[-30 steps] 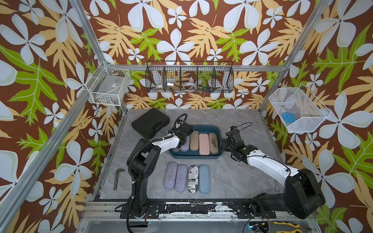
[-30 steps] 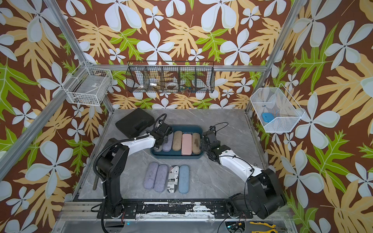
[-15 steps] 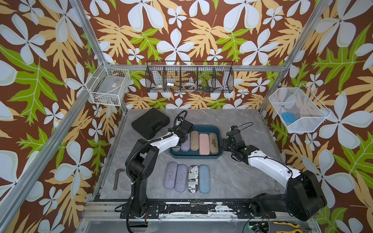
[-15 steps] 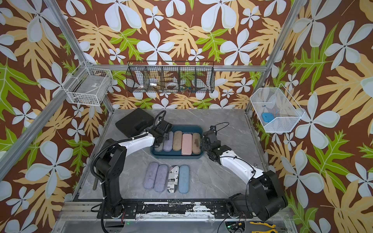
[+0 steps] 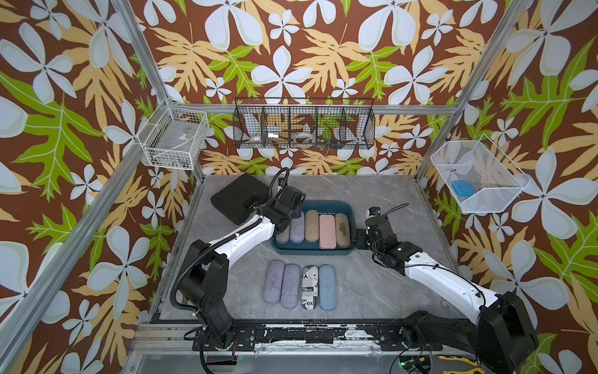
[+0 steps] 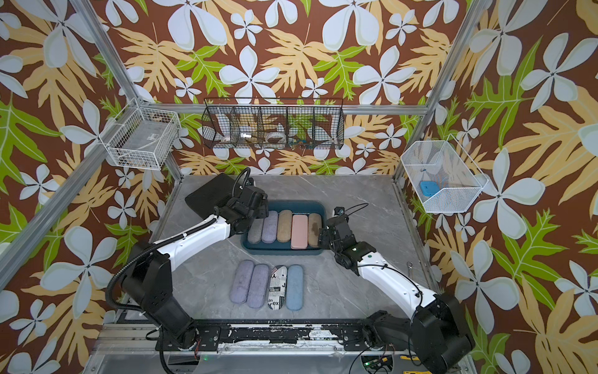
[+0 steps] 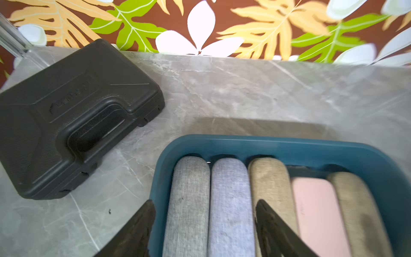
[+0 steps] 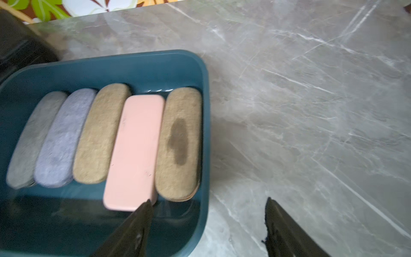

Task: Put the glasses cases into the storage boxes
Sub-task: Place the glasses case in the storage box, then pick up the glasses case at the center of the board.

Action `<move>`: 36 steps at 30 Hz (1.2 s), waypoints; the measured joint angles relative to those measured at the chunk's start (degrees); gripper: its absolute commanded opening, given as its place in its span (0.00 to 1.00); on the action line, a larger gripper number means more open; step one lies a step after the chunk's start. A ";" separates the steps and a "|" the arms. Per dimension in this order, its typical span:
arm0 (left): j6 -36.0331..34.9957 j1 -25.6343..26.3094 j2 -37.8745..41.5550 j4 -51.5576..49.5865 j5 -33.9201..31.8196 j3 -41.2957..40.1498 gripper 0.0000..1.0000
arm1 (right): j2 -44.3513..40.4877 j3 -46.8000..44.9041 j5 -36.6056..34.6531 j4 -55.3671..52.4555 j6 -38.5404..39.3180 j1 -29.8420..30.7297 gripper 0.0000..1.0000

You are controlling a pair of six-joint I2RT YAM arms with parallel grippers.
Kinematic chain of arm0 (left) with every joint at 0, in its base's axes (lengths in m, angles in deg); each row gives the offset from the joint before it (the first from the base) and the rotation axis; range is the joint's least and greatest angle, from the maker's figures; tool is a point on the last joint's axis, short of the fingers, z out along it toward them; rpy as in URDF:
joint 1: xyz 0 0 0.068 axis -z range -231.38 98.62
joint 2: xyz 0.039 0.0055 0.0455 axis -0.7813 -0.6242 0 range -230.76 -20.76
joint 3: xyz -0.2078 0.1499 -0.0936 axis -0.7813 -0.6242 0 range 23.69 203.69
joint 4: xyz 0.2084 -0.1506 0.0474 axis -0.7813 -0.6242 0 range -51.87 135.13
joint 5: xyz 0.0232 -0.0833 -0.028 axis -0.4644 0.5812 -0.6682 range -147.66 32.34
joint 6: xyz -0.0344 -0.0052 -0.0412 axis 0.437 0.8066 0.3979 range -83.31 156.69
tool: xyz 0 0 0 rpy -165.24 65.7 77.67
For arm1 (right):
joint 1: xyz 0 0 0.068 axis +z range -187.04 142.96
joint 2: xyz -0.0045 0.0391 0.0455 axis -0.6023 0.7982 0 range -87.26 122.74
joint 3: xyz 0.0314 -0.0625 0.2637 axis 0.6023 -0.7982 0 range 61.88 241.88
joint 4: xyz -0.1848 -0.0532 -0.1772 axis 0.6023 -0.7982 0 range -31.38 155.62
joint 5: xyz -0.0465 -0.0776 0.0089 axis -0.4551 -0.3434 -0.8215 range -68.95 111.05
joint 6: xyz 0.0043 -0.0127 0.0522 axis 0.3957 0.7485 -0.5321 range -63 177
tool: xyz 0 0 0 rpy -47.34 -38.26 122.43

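The teal storage box [image 5: 323,205] [image 6: 291,204] holds grey [image 5: 282,235], lavender [image 5: 297,230], tan [image 5: 311,225], pink [image 5: 326,231] and stained tan [image 5: 342,229] glasses cases side by side. Two lavender cases [image 5: 273,281] [image 5: 290,285], a newspaper-print one [image 5: 309,286] and a light blue one [image 5: 326,286] lie in a row on the table in front. My left gripper [image 7: 204,213] hangs open over the box's left end, spanning the grey [image 7: 189,200] and lavender [image 7: 231,200] cases. My right gripper [image 8: 208,207] is open astride the box's right wall [image 8: 205,133], gripping nothing.
A large black moulded case [image 5: 238,202] [image 7: 73,115] lies just left of the box at the back. Wire baskets hang on the back wall [image 5: 304,124] and both side walls [image 5: 173,139] [image 5: 475,176]. Grey marble table [image 5: 388,291] stretches right of the row of cases.
My left gripper has opened, and the grey case now lies free at the box's left end. The right gripper has widened slightly and has barely moved.
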 measured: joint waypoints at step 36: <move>3.96 0.00 11.52 12.94 5.77 -14.27 0.87 | 13.94 -0.24 0.46 -5.35 -18.25 30.03 0.84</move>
